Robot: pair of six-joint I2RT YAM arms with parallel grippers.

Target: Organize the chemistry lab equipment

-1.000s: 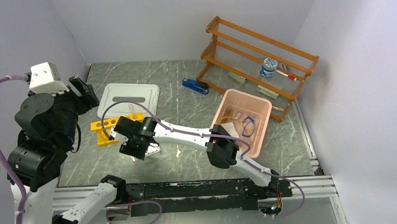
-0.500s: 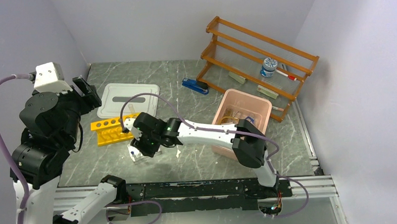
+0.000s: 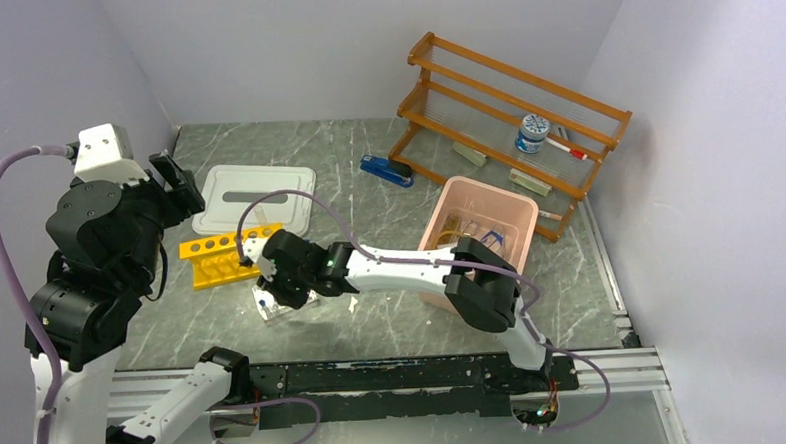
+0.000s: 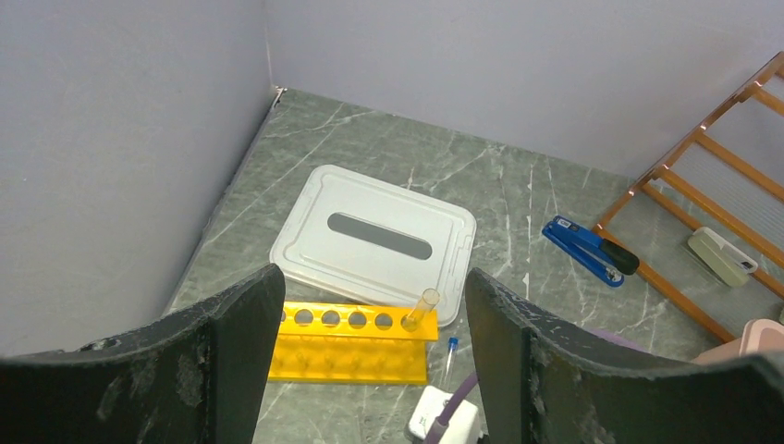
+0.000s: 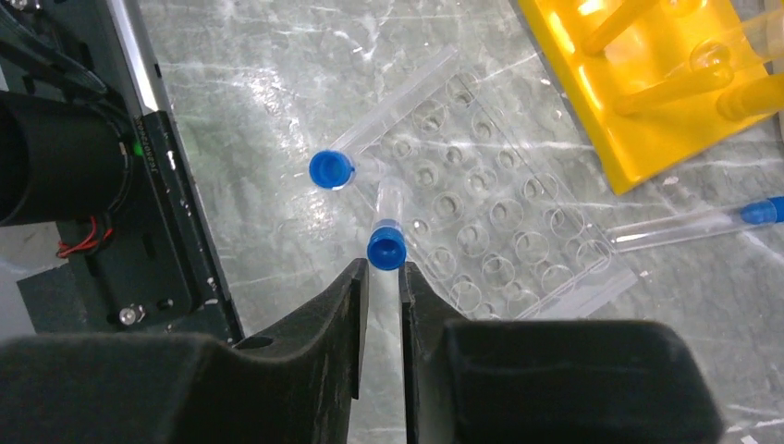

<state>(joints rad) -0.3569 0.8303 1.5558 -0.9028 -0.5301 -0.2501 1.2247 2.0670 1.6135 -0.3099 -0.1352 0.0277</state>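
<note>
My right gripper point(image 5: 384, 277) is shut on a small clear blue-capped tube point(image 5: 386, 242), pinching its cap at the fingertips, with the tube's lower end over the clear well tray point(image 5: 504, 227). A second capped tube point(image 5: 388, 111) lies slanted across that tray's edge. A third capped tube point(image 5: 689, 225) lies on the table beside the tray. In the top view the right gripper point(image 3: 275, 295) sits just in front of the yellow rack point(image 3: 225, 257). Blue-framed goggles point(image 3: 491, 241) and tan tubing point(image 3: 456, 225) lie in the pink bin point(image 3: 519, 255). My left gripper point(image 4: 372, 282) is open, empty and raised high at the left.
A white lid point(image 3: 253, 196) lies behind the yellow rack, which holds a tilted clear tube point(image 4: 421, 310). A blue stapler point(image 3: 387, 169) lies mid-table. A wooden shelf point(image 3: 483, 83) at the back right carries a blue-capped bottle point(image 3: 533, 132). The black base rail point(image 5: 139, 194) runs close to the tray.
My right gripper turned slightly and closed on the tube. The left arm barely moved.
</note>
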